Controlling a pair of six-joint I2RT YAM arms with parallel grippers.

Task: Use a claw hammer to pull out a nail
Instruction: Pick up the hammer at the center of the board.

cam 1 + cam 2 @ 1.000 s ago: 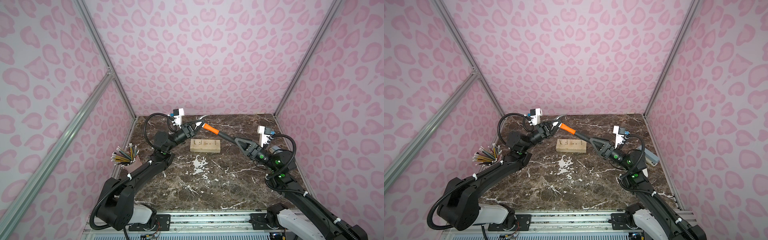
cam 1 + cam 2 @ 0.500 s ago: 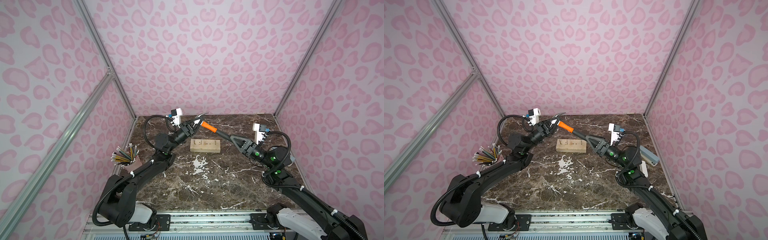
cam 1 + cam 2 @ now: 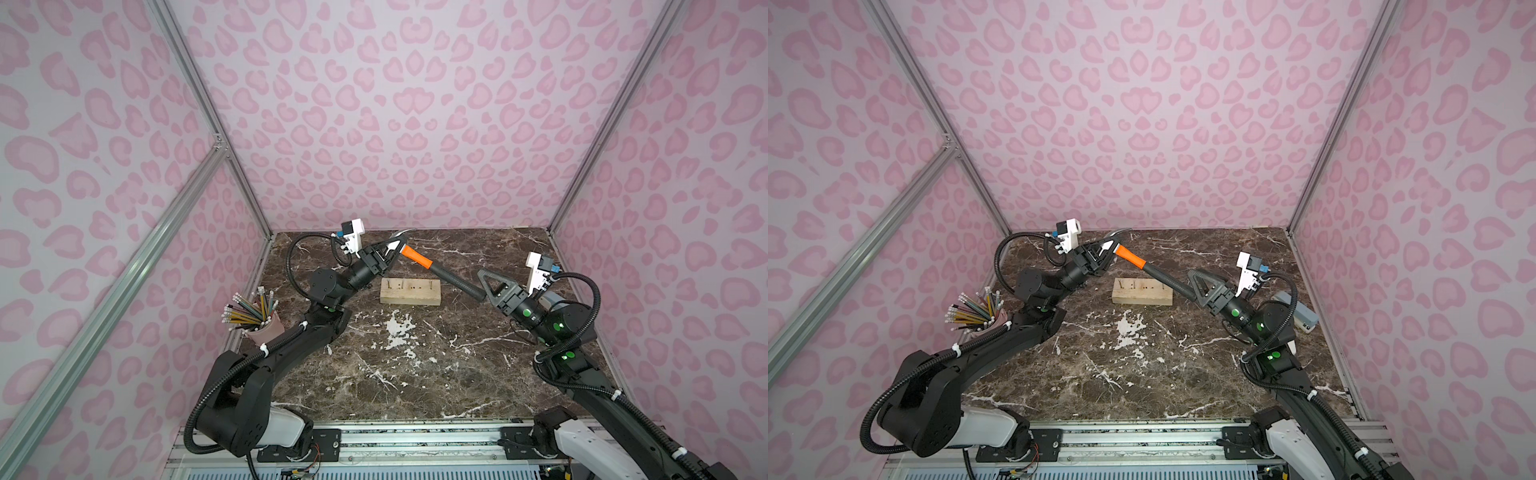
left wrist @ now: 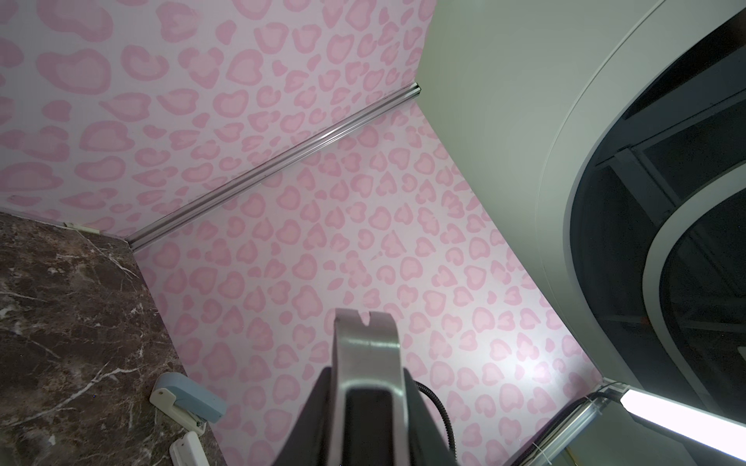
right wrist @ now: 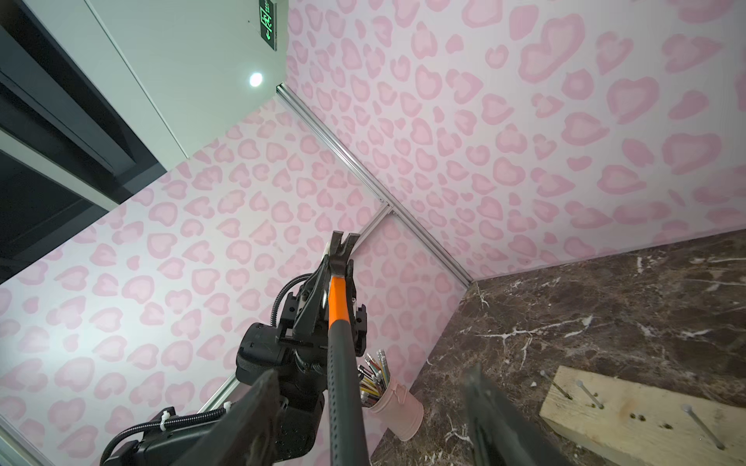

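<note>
Left gripper (image 3: 387,254) is clamped tight on the steel head of the claw hammer (image 3: 417,258), up in the air just beyond the wooden block's (image 3: 410,293) far left corner, claw pointing up. The black shaft slants down past the block's far right corner. There the right gripper (image 3: 482,286) gapes wide, fingers (image 5: 258,407) either side of the shaft, gripping nothing. Nails (image 5: 701,425) stand in the block.

Dark brown marble tabletop (image 3: 415,382) with white veins. Carries a pale wooden block (image 3: 410,293) toward the far middle, a few nails (image 5: 702,427) standing in it. Pink cup (image 3: 266,332) of pencils at the left edge, grey-blue stapler-like device (image 3: 1304,320) at the right edge.
</note>
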